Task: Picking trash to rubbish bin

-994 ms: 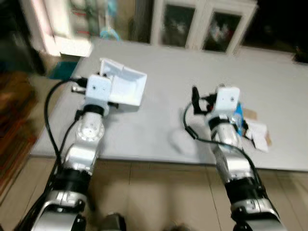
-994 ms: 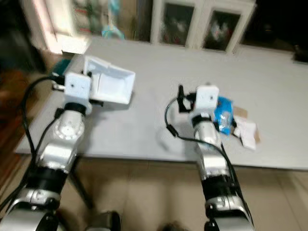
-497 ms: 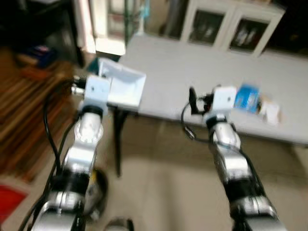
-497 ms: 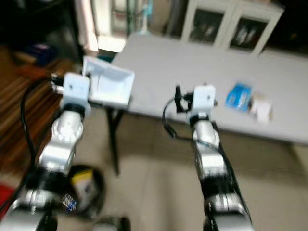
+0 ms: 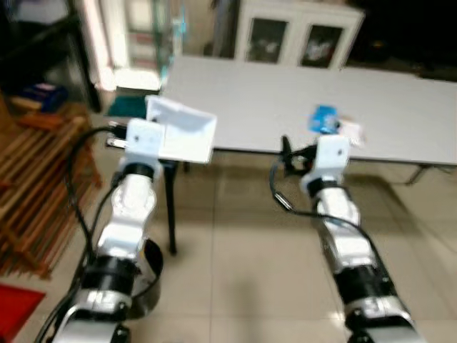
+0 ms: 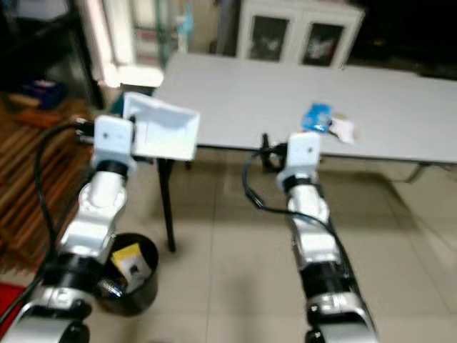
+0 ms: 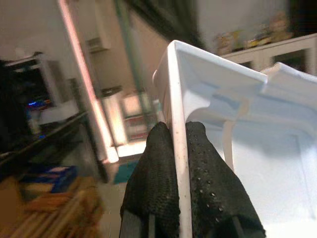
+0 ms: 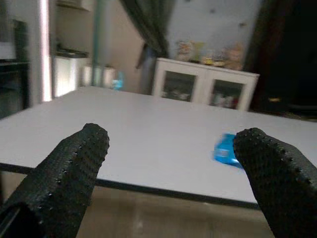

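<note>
A long grey table (image 5: 285,93) stands on pale floor tiles (image 5: 235,271). Toward its three o'clock end lie a blue packet (image 5: 323,118) and, touching it, crumpled white paper (image 5: 351,130).

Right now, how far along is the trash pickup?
Some trash already lies in the black bin on the floor. The left gripper is shut on a white tray. The right gripper is open, and a blue packet and white scraps are left on the table.

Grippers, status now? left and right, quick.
Left gripper: shut on the rim of the white container, held up in front of the table.
Right gripper: open, holding nothing.
</note>
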{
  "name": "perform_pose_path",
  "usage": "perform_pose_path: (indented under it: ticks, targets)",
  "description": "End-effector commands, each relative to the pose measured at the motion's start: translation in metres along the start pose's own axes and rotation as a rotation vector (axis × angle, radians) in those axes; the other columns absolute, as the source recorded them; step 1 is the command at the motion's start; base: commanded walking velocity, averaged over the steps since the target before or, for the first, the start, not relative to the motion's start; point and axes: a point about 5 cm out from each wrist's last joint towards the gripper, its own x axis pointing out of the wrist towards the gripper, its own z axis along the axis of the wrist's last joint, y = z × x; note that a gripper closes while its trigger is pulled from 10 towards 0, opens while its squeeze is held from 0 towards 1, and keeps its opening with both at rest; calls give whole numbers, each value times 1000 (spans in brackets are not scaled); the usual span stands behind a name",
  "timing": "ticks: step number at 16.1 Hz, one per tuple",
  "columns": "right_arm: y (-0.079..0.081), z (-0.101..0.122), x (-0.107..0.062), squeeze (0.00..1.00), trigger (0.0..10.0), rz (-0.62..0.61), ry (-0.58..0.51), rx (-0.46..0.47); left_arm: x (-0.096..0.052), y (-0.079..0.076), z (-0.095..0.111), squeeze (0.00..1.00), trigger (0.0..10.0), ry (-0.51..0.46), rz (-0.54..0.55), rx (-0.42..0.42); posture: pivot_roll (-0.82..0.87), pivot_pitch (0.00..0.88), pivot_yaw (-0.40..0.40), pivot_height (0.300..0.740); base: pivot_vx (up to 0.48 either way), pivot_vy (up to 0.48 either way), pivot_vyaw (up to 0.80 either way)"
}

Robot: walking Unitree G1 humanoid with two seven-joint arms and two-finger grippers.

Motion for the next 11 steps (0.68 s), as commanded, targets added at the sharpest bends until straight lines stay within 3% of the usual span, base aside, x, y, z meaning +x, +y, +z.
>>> perform_pose_path:
  ticks: [1,6,11]
  targets:
    - [3,0,1,0,10000,14,11,18,1,2,1,0,10000,2,-9,0,32,0,-84,740,0,0,0]
    - [6,-9,-4,0,10000,40,60,29,-3,3,-14,0,10000,88,-13,-27,30,0,-81,740,0,0,0]
    - [4,-45,-20,0,10000,42,221,12,-17,6,-50,0,10000,231,13,-48,31,0,-83,740,0,0,0]
